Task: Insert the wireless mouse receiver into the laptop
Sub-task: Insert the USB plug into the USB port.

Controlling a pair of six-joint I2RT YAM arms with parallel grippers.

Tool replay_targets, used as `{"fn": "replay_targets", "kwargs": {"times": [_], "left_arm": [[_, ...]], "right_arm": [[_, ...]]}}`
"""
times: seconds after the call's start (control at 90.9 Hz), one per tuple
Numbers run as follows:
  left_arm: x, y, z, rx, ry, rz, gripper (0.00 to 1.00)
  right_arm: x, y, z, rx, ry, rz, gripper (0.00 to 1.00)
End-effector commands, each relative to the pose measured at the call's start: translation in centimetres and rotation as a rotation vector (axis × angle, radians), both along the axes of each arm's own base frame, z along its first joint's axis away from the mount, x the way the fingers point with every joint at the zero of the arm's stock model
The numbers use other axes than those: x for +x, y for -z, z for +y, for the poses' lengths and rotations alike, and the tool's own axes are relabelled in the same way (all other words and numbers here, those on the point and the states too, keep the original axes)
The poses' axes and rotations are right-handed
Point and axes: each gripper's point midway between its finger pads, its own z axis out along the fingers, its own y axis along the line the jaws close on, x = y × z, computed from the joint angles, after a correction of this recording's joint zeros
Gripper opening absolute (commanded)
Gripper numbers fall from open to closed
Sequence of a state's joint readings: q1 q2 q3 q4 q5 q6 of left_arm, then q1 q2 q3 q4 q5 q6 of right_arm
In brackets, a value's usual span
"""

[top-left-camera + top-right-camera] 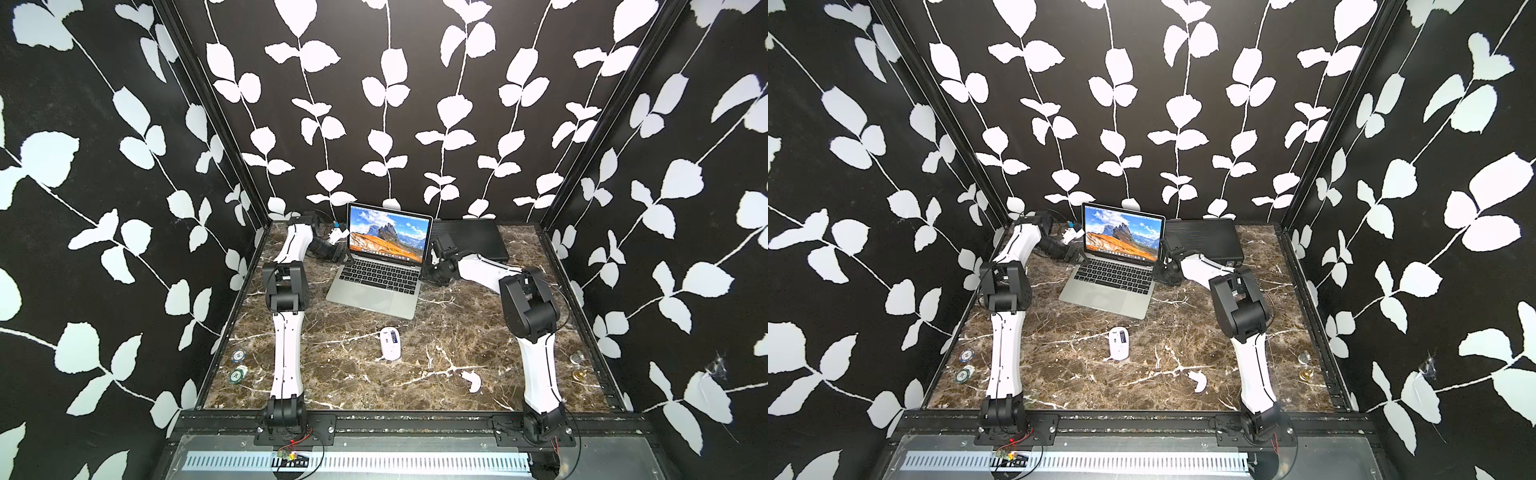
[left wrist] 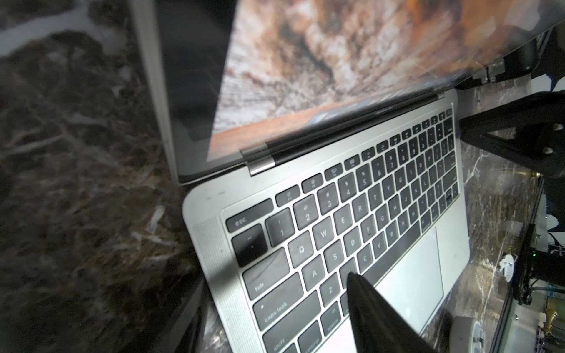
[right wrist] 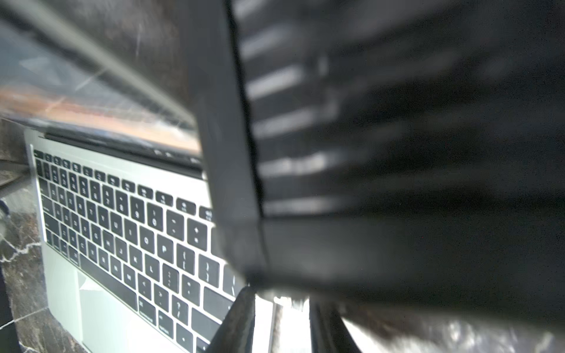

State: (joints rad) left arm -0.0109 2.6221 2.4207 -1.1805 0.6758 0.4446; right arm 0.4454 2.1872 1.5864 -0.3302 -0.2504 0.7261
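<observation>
The laptop (image 1: 395, 302) (image 1: 1125, 300) stands open at the back of the marble table, its screen lit. The white wireless mouse (image 1: 390, 343) (image 1: 1118, 343) lies underside up in front of it. My left gripper (image 1: 347, 257) is open at the laptop's left edge by the hinge, with one finger (image 2: 373, 308) over the keys. My right gripper (image 1: 428, 270) (image 3: 281, 305) is at the laptop's right edge, its fingers (image 3: 238, 321) a narrow gap apart. Something pale and blurred sits at their tips. I cannot make out the receiver.
A flat black ribbed case (image 1: 473, 237) (image 3: 397, 152) lies just right of the laptop, close over my right gripper. A loose white curved cover (image 1: 473, 381) lies front right. Two poker chips (image 1: 237, 355) sit at the left edge and small metal pieces (image 1: 577, 356) at the right edge.
</observation>
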Motion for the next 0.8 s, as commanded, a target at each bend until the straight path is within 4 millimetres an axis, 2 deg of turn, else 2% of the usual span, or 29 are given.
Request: {"fn": "replay_targets", "kwargs": {"times": [0.0, 0.319, 0.506, 0.792], "left_arm": [[-1.9, 0.4, -1.5, -0.019, 0.028, 0.075, 0.73], [-1.9, 0.2, -1.5, -0.023, 0.027, 0.077, 0.73], [-2.0, 0.2, -1.6, -0.026, 0.027, 0.078, 0.73], [-2.0, 0.0, -1.7, -0.032, 0.028, 0.077, 0.72]], "right_arm": [[0.1, 1.1, 0.2, 0.007, -0.027, 0.012, 0.33], [0.0, -2.0, 3.0, 0.128, -0.093, -0.044, 0.33], [-0.2, -3.8, 3.8, 0.18, -0.099, -0.067, 0.33], [0.2, -3.5, 4.8, 0.195, -0.112, -0.071, 0.33]]}}
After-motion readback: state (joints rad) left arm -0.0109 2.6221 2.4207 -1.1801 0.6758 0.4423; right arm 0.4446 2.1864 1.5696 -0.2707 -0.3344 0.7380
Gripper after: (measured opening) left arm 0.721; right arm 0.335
